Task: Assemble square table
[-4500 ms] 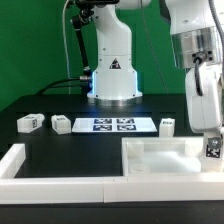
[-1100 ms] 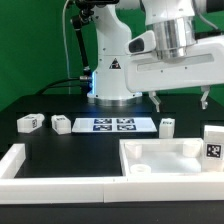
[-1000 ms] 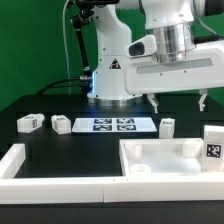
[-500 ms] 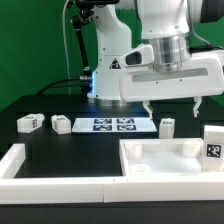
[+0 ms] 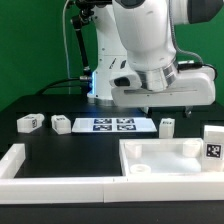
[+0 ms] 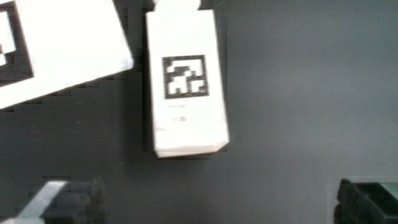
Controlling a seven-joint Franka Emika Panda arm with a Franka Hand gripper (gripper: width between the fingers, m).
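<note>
The white square tabletop (image 5: 126, 158) lies at the front right with its rim up. One tagged white leg (image 5: 212, 142) stands at its right corner. Another leg (image 5: 167, 125) lies on the table just right of the marker board (image 5: 108, 124). My gripper (image 5: 168, 108) hangs open and empty directly above that leg. In the wrist view the leg (image 6: 187, 92) lies lengthwise ahead of the open gripper (image 6: 214, 203), with the fingertips (image 6: 64, 200) wide apart on either side. Two more legs (image 5: 30, 122) (image 5: 61, 125) lie left of the marker board.
Low white wall bars (image 5: 40, 166) run along the front left and join the tabletop's front. The robot base (image 5: 112, 75) stands behind the marker board, whose corner shows in the wrist view (image 6: 54, 50). The table surface is black.
The arm has swung from the tabletop's right corner, leaving a leg standing there, toward the exterior view's left, over the leg beside the marker board. The gripper has opened.
</note>
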